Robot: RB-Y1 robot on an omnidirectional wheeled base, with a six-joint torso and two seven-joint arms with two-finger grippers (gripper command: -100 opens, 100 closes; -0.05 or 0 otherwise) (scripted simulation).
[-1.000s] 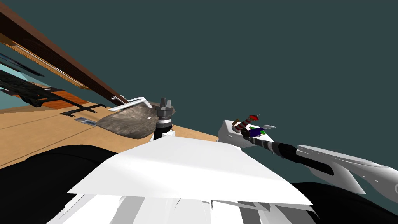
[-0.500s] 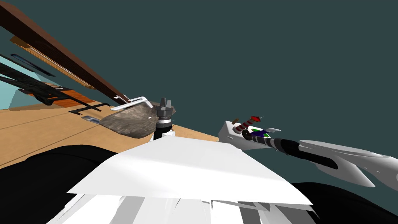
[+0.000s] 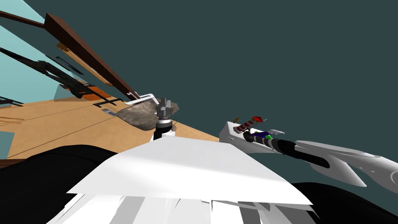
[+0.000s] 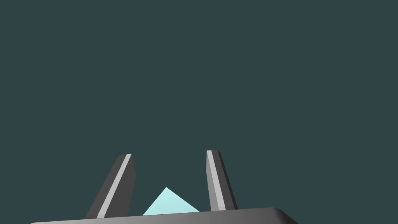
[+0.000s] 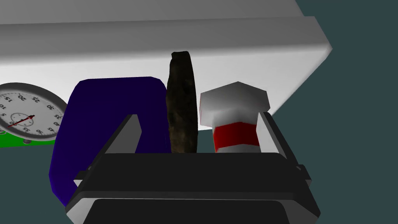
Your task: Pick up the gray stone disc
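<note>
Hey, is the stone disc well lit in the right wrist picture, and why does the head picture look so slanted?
Right wrist view: the disc stands dim and dark between the right hand's open fingers, against a bright white box. Head view: the camera's roll and wide lens slant the whole picture, wooden floor included.

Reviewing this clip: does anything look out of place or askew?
The dark brown disc stands on edge rather than flat, close between a blue object and a red-and-white striped post on the white block. It sits between the right end effector's open fingers, not yet gripped.
</note>
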